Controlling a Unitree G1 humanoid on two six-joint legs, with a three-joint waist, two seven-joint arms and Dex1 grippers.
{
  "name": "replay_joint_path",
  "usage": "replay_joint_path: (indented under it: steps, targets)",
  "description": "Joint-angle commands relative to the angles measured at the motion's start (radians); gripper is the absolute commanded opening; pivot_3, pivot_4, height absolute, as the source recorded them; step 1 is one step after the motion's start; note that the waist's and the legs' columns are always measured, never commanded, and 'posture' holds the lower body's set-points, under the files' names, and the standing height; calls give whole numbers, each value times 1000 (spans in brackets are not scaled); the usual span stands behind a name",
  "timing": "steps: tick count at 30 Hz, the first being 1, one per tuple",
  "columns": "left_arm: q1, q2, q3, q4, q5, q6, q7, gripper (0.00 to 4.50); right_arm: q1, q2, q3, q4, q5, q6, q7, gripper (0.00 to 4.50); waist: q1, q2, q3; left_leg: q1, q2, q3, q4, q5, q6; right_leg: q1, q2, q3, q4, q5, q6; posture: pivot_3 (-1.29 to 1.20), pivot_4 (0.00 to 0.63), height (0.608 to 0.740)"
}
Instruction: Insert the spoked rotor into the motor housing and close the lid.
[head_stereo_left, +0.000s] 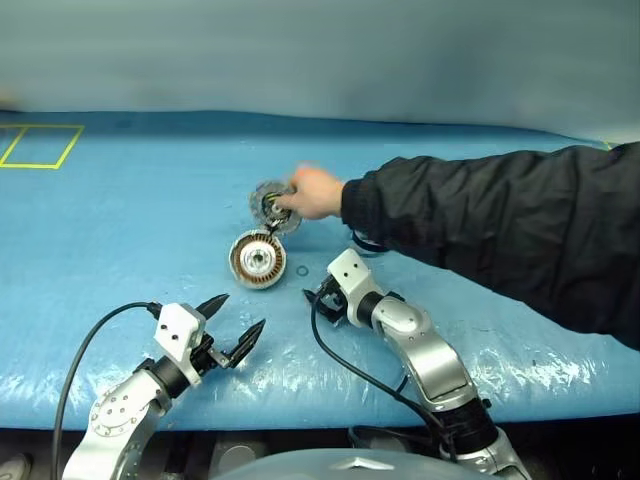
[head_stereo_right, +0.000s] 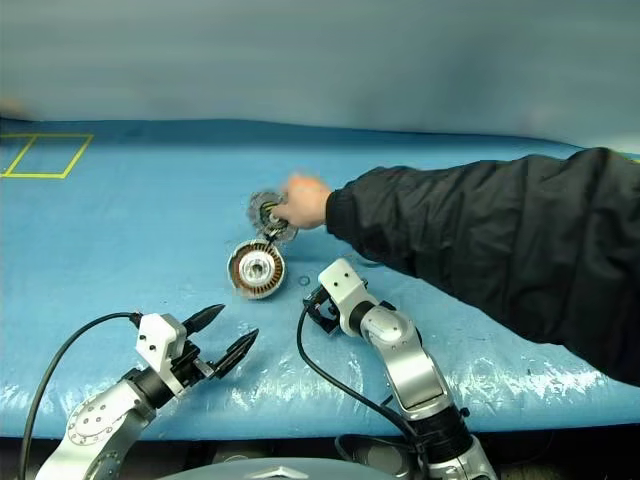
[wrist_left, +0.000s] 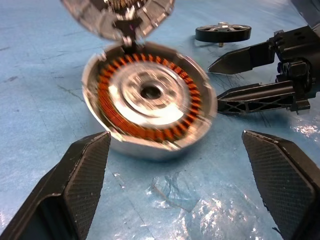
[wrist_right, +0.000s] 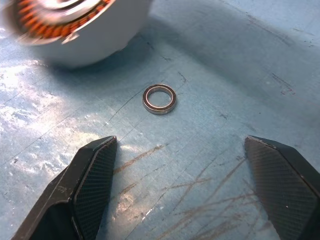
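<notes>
The motor housing is a silver cup with copper windings, being moved open over the blue table. Its hinged lid stands open on the far side, and a person's hand grips it, moving the housing. The spoked rotor, with its dark rim, lies flat on the table beyond the right gripper. My left gripper is open near the front edge, pointing at the housing. My right gripper is open just right of the housing, low over the table, with nothing between its fingers.
A small thin dark ring lies on the table between the housing and the right gripper. The person's black sleeve reaches in from the right across the table. Yellow tape marks a square at the far left.
</notes>
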Motion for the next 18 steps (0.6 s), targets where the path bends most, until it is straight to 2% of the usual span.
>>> replay_joint_path:
  steps: [1,7,11,15,18]
  targets:
    - [3,-4,13,-47,-9,-19,0,4500,-17,-10,12,-16,18,-19,0,4256,0,0,0,0,0,0,0,0,0,0,0,0,0,0,0,0,150,740]
    - [3,-6,5,-42,-7,-26,-2,4500,-28,-65,40,-60,33,-6,35,4256,0,0,0,0,0,0,0,0,0,0,0,0,0,0,0,0,150,740]
    - [-5,-3,-6,-34,-5,-26,-11,4500,-102,-187,88,-170,44,52,150,4256,0,1,0,0,0,0,1,0,0,0,0,0,0,0,1,0,150,740]
    - [-19,-5,-15,-23,-2,-31,-18,4500,-236,-272,98,-214,63,131,230,4256,0,1,0,1,0,0,1,0,0,1,1,0,0,0,0,0,150,740]
    - [-33,-10,-23,-12,3,-35,-22,4500,-383,-299,103,-166,54,200,254,4256,0,1,0,0,0,0,2,0,0,1,0,0,0,1,1,0,150,740]
